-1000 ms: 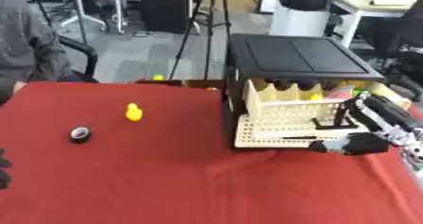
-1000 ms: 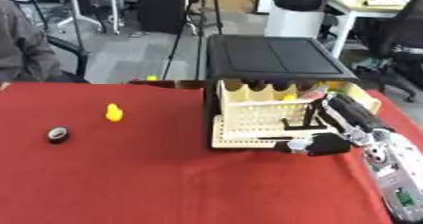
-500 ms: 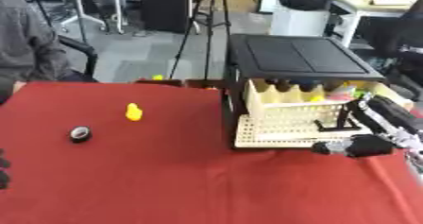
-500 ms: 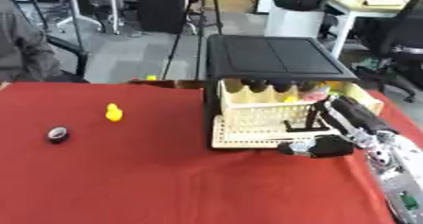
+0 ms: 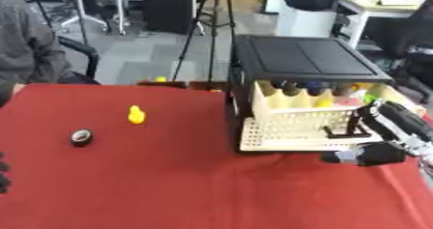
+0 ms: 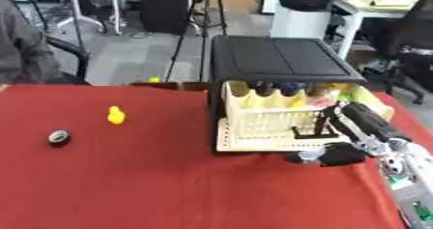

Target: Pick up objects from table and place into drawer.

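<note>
A black drawer unit (image 5: 304, 61) stands at the table's right, its cream drawer (image 5: 296, 129) pulled out with several small coloured things at its back. My right hand (image 5: 376, 153) is at the drawer's front edge, a finger hooked on its black handle (image 5: 345, 130). Its fingers are open and nothing else shows in them. A small yellow duck (image 5: 135, 115) and a black tape roll (image 5: 81, 137) lie on the red cloth to the left. My left hand (image 5: 3, 172) shows only at the left edge, fingers up, far from everything.
The red tablecloth (image 5: 169, 184) covers the table. A seated person in grey (image 5: 25, 49) is past the far left corner, touching nothing. A tripod and office chairs stand beyond the far edge.
My right hand has slid slightly right and toward me with the drawer. The drawer has come further out toward me; the duck and tape roll have stayed put.
</note>
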